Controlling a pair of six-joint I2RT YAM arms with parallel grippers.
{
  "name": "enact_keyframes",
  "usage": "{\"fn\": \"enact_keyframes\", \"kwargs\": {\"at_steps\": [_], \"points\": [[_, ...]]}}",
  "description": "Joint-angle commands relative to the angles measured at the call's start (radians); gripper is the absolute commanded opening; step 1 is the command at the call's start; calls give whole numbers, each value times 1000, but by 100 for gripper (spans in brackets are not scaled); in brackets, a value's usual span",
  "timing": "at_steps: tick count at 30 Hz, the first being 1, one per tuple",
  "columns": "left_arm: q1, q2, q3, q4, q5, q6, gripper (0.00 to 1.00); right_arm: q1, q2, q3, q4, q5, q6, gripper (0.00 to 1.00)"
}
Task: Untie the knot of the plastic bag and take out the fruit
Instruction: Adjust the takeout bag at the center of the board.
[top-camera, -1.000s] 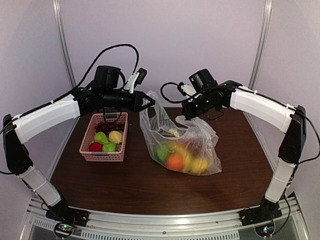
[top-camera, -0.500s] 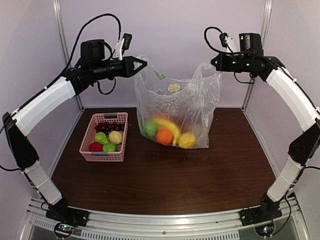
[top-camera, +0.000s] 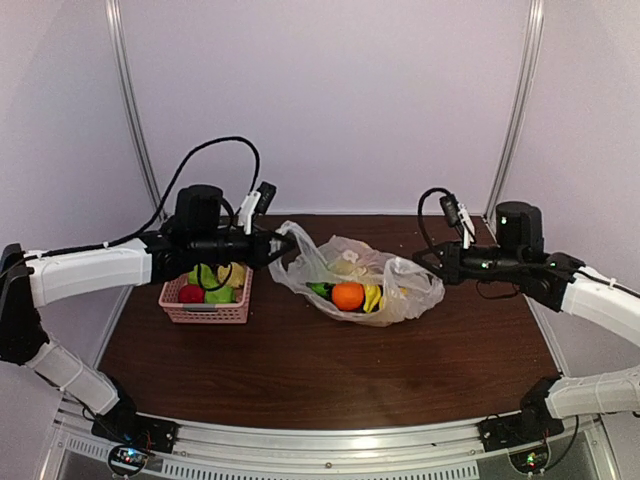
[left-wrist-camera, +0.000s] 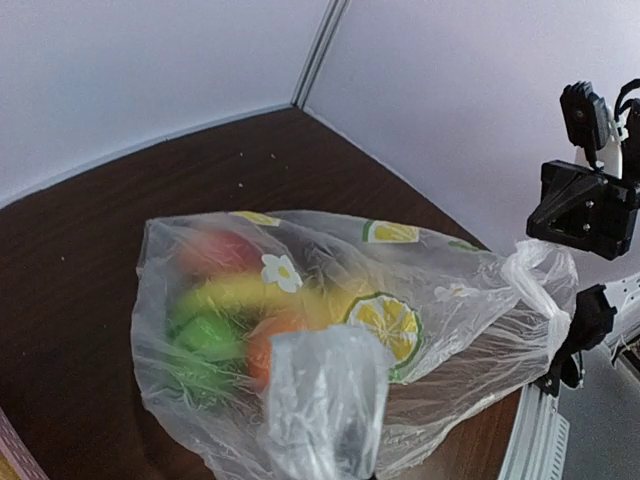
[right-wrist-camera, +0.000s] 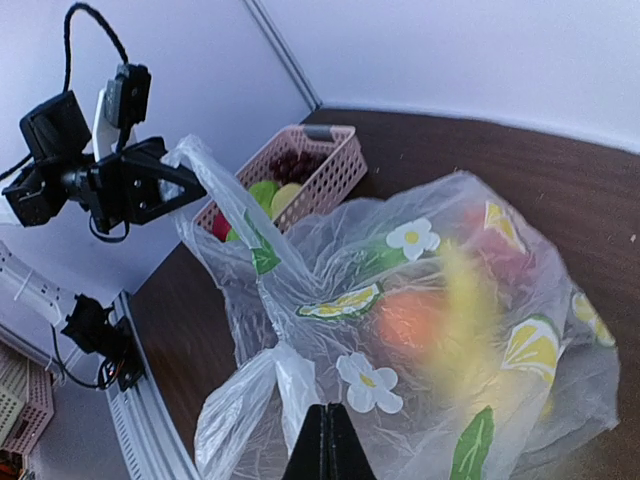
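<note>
Three pale walls enclose dark brown table; plastic bag atop.

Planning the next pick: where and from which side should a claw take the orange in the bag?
Probably across its round middle, from above, between the two stretched handles of the plastic bag: the orange sits low inside, film walling its sides.

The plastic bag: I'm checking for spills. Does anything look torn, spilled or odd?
Nothing stands out. The clear crinkly plastic bag lies slumped on the dark wooden table, a handle pinched by the left gripper and right gripper; the fruit sits inside, none spilled.
</note>
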Motion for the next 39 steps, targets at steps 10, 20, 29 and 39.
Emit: {"fn": "enact_keyframes", "kwargs": {"at_steps": [10,20,29,39], "points": [[-67,-151,-201,112,-125,-109,8,252,-201,-216,-39,16,148,0],[-78,-277,-249,-14,-86,-171,77,398,-99,-177,-119,87,99,0],[-104,-268,-166,-271,-68,-59,97,468,-8,-129,-134,136,71,0],[-126,-277,-180,-293,-95,-43,26,480,6,-94,-163,173,68,11]]}}
